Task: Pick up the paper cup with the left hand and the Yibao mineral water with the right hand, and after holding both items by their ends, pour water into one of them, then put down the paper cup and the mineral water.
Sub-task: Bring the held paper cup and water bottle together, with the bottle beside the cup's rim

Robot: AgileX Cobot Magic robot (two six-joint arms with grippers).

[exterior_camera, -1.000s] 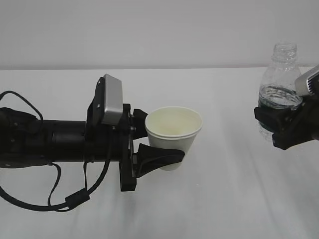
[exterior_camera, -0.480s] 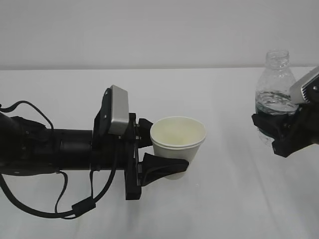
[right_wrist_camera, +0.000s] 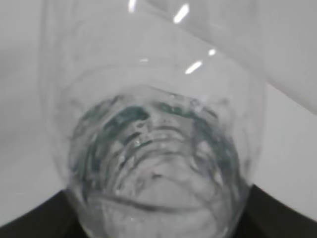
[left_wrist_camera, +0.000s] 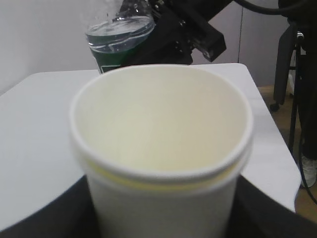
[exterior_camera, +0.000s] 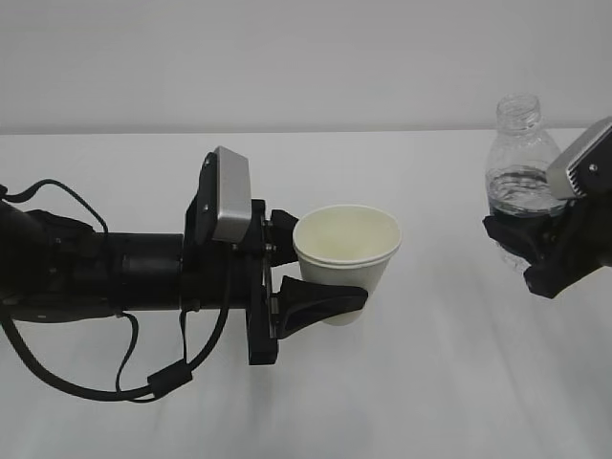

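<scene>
- The white worktop fills the lower part of the exterior view and meets a pale wall at about twelve o'clock.
- The left arm lies nearly level, reaching in from nine o'clock toward the centre, with a grey box-shaped module on top and a black cable looping beneath it.
- The left claw is partly spread and clamped on the paper cup: one finger wraps the near side of the cup wall, the other sits behind it at the cup's ten o'clock.
- The right claw, at three o'clock in the exterior view, is partly spread and grips the water bottle around its lower body; its own grey module shows at the bottle's two o'clock.
- The water bottle is held above the worktop, neck at twelve o'clock leaning slightly left, capless, with water showing in its lower half; in the left wrist view its green label shows behind the cup at eleven o'clock.
- The paper cup is held upright above the worktop, mouth open, cream inside, well apart from the bottle, which is at its three o'clock. A second rim line below the top rim suggests nested cups; I cannot tell for sure.
</scene>
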